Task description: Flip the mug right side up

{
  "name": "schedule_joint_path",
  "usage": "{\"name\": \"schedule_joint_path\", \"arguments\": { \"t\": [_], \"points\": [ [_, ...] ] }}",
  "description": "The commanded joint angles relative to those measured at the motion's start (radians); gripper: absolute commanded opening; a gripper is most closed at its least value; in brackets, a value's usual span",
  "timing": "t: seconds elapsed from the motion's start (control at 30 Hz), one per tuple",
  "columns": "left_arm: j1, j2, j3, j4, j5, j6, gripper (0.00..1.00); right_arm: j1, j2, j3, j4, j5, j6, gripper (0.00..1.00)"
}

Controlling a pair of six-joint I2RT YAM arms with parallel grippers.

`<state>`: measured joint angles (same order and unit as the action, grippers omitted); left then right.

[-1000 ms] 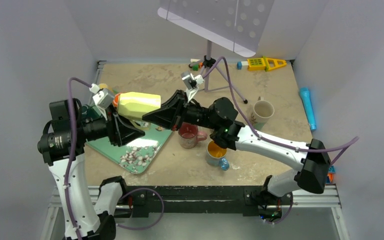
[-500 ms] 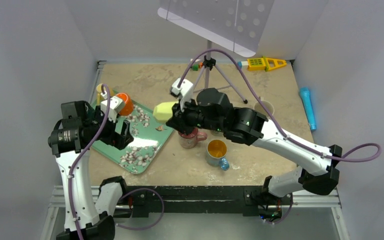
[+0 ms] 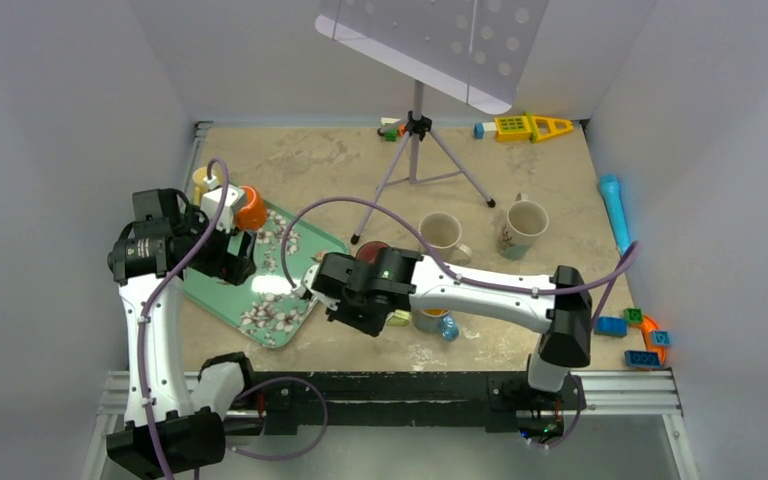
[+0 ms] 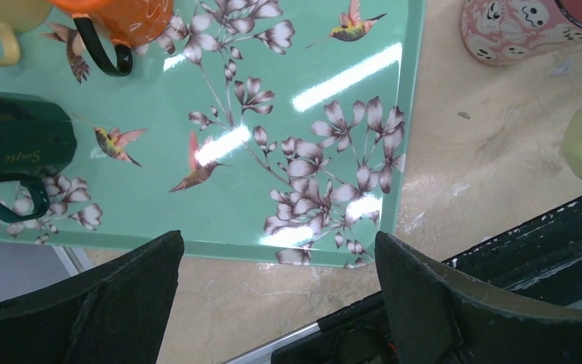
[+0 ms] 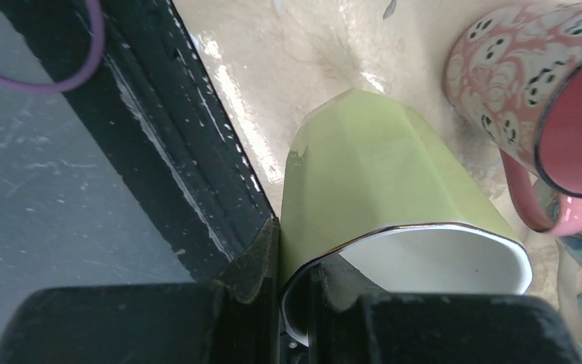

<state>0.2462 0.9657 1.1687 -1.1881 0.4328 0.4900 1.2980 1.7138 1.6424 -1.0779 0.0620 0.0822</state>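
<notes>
Right hand is clamped on the rim of the yellow-green mug, base toward the table, beside the pink mug. Left hand is spread, idle. I judge placement is in hand; next I seat the base flat, then release.

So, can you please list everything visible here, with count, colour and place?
pale green faceted mug: one, near table edge, in right pincer
pink ghost-face mug: one, beside it
teal floral tray: one, table's left
orange mug: one, on tray
dark green mug: one, on tray
yellow mug: one, beside orange mug
cream mugs: two, table's middle right
blue-handled mug, yellow inside: one, near edge
grey music stand: one, far middle
yellow toy: one, far edge
blue cylinder: one, right edge
toy bricks: several, blue, orange, green; right near corner
left pincer: black, open, over tray
right pincer: black, shut on green mug's rim
</notes>
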Motion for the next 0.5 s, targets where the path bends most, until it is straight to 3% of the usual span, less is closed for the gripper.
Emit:
{"name": "schedule_joint_path", "arguments": {
  "t": [0.0, 0.33, 0.47],
  "points": [
    [0.002, -0.001, -0.028, 0.054, -0.048, -0.002, 1.00, 0.003, 0.011, 0.009, 0.004, 0.032, -0.056, 0.00],
    [0.006, 0.029, -0.066, 0.136, -0.173, 0.035, 1.00, 0.003, 0.168, -0.034, 0.047, 0.014, -0.072, 0.00],
    [0.036, 0.079, -0.066, 0.190, -0.197, 0.044, 1.00, 0.003, 0.168, -0.035, 0.073, 0.015, -0.076, 0.09]
  ]
}}
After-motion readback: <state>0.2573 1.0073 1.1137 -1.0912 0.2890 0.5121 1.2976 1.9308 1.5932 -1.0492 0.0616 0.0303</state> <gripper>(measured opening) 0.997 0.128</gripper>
